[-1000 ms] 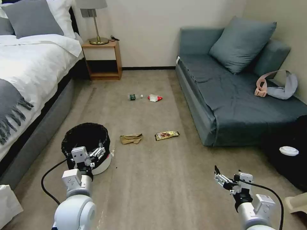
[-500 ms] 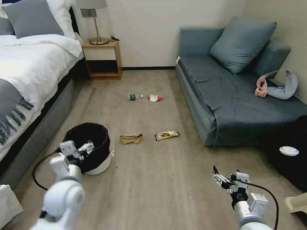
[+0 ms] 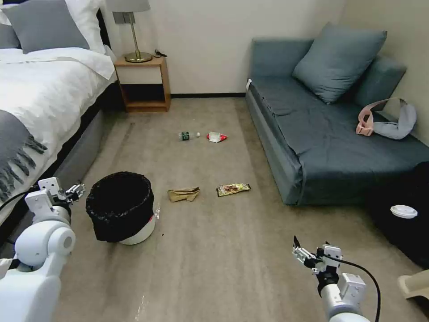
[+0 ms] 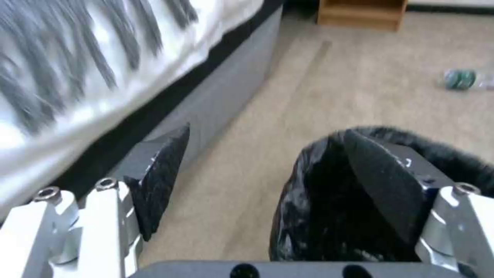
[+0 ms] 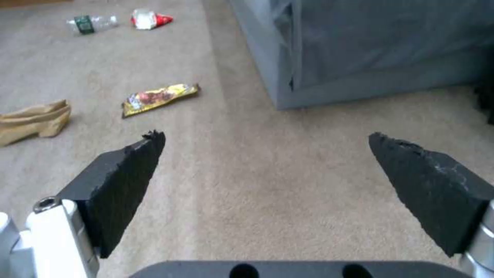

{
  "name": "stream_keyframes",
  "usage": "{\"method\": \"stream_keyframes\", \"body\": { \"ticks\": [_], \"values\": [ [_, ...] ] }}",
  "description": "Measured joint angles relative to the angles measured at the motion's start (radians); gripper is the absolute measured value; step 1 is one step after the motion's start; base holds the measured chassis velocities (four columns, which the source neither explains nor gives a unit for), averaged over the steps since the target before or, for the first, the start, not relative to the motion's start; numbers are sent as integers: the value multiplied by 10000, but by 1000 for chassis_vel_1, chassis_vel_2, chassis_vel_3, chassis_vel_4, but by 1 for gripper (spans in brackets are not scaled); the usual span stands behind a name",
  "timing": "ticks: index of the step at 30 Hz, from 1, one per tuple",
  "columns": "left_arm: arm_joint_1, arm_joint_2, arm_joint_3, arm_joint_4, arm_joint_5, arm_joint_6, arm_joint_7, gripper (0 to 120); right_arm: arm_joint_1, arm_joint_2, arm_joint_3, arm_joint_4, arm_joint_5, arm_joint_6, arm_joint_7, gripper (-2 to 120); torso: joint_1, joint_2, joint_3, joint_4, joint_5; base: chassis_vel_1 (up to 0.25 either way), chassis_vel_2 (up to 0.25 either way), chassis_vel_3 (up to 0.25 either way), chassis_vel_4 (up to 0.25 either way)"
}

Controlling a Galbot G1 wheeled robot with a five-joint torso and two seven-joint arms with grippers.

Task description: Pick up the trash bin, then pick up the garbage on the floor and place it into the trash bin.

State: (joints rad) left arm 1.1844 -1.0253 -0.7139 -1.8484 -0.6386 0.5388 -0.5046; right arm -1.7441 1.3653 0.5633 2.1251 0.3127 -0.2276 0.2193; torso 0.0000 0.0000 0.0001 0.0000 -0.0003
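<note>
trash bin stands ungrasped; left gripper, jaws wide, hovers just beside it toward the bed, risking snagging the bag or tipping it. right gripper is wide too.

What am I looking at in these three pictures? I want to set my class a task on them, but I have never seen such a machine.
It is a wheeled robot with two arms, each ending in a gripper, in a bedroom. One picture comes from a camera on its head, the other two from cameras on its wrists. The left gripper is open beside the bin, between the bin and the bed, holding nothing. The right gripper is open over bare carpet, also holding nothing. On the floor lie a bottle, a red-white bag, a paper bag and a wrapper. The bin stands on the floor.
</note>
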Motion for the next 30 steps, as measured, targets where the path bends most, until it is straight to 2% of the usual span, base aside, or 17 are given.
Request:
{"method": "stream_keyframes", "body": {
  "ticks": [2, 4, 8, 10, 12, 24, 30],
  "values": [
    [-175, 49, 267, 639, 72, -152, 30, 80, -3, 56, -108, -74, -144, 32, -31, 100, 0, 0, 0, -1, 0, 0, 0, 0, 0],
    [-189, 51, 292, 725, 90, -180, 42, 81, 0, 59, -127, -96, -164, 40, -32, 100, 0, 0, 0, 0, 0, 0, 0, 0, 0],
    [-387, -21, 579, 1569, 464, -469, 230, 84, -10, 89, -236, -350, -296, 155, -39, 100, 0, 0, -1, 0, 2, 0, 0, 0, 0],
    [-409, -40, 604, 1646, 493, -490, 250, 84, -15, 95, -244, -387, -320, 174, -42, 100, 0, 0, -1, 0, 2, 0, 0, 0, 0],
    [-538, -176, 717, 2051, 662, -643, 351, 86, -17, 112, -277, -509, -396, 220, -47, 100, 0, 0, -1, 0, 2, 0, 0, 0, 0],
    [-986, -668, 1095, 2874, 681, -851, 592, 87, 198, 41, -181, -559, -389, 183, -48, 100, 0, 0, -1, 0, 3, 0, 0, 0, 0],
    [-1089, -746, 1195, 3036, 671, -859, 623, 88, 275, 3, -106, -499, -345, 159, -49, 100, 0, 0, -1, 0, 3, 0, 0, 0, 0]
  ]
}}
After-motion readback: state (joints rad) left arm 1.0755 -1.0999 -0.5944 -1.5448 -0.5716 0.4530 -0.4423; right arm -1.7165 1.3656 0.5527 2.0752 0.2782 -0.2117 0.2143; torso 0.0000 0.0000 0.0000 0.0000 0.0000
